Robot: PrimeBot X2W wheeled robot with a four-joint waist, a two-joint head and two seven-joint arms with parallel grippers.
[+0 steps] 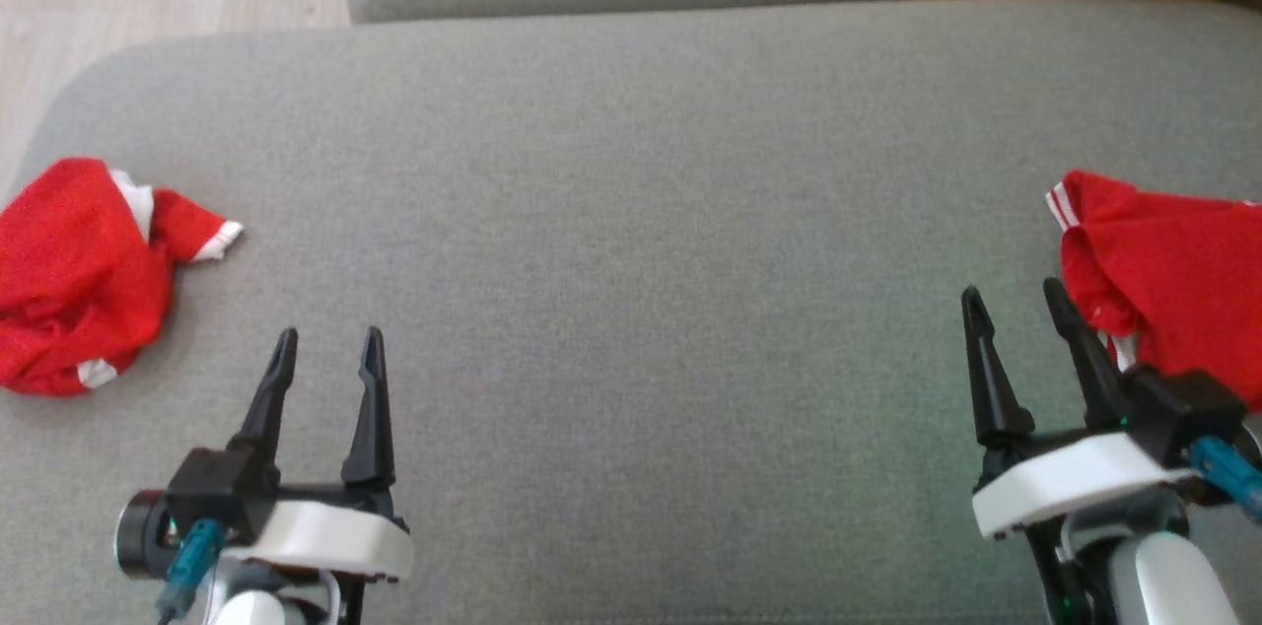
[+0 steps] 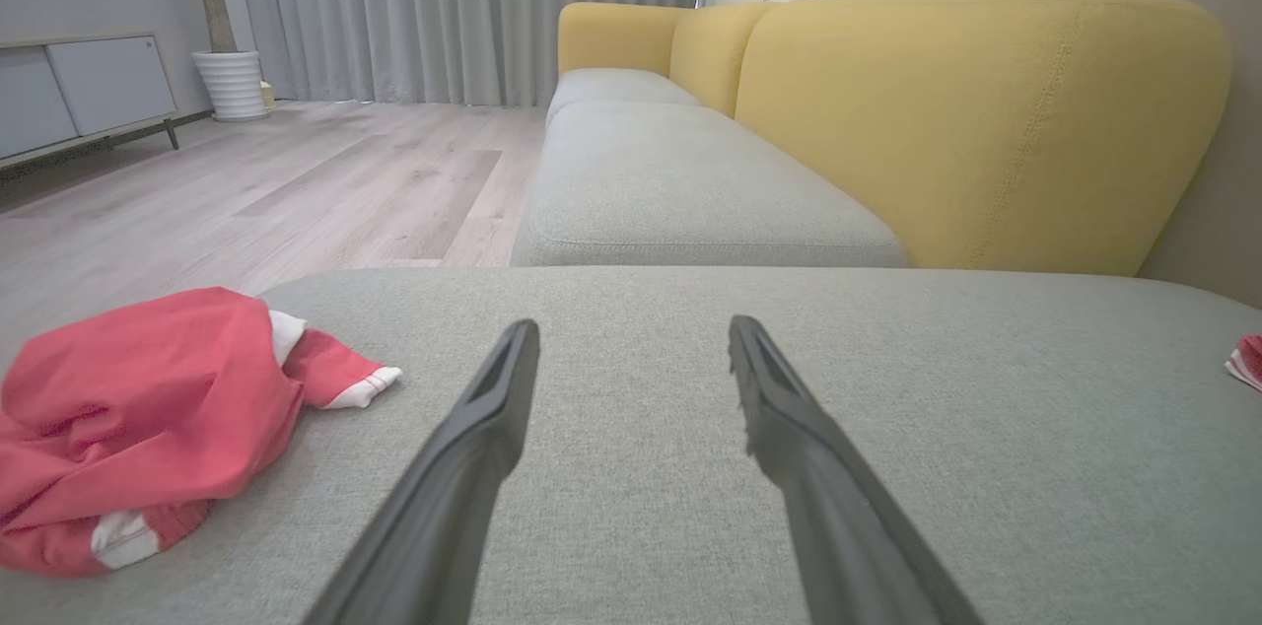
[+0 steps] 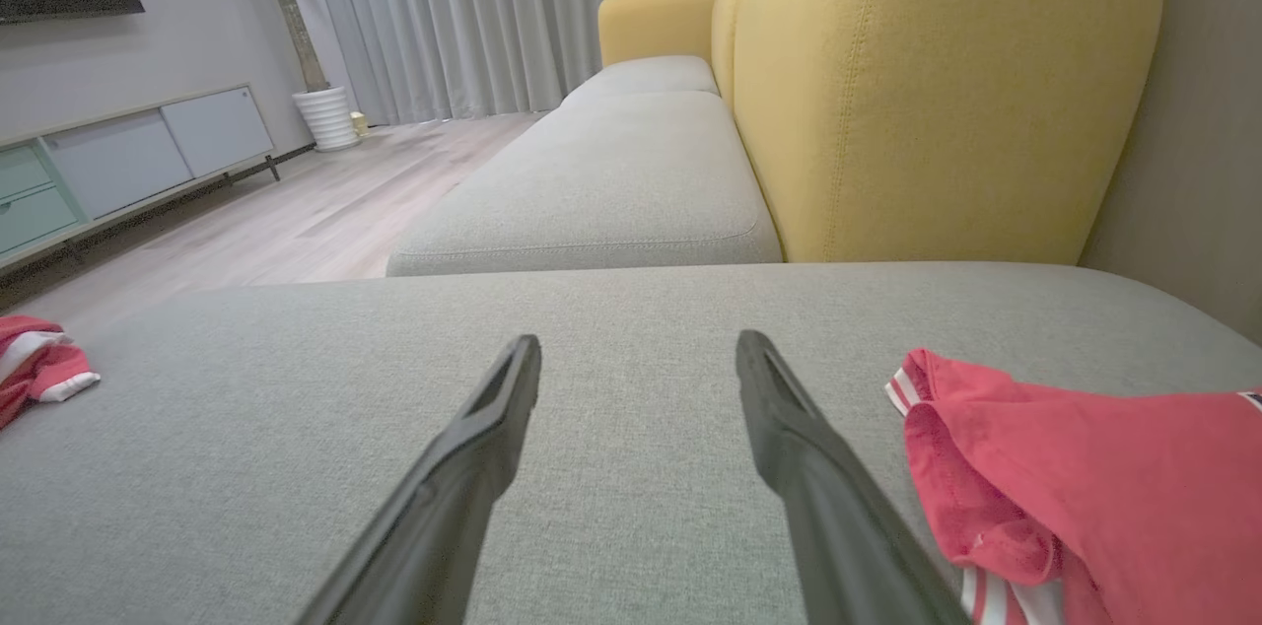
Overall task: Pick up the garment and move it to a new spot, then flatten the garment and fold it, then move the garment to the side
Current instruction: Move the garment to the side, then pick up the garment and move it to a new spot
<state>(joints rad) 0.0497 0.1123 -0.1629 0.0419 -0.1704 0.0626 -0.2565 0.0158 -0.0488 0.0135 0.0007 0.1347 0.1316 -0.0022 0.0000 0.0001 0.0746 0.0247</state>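
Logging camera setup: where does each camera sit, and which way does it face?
Head: on the head, looking down at cushion; left end effector and right end effector show, open.
Left wrist: low, facing along sofa; own fingers, left garment.
Right wrist: low, facing along sofa; own fingers, right garment.
Shared: all show both garments.

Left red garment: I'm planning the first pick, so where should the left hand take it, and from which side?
Probably the sleeve with the white cuff: it sticks out of the crumpled garment toward the middle of the cushion, on the side nearest the open left hand. Come from that side and close across the sleeve just behind the cuff.
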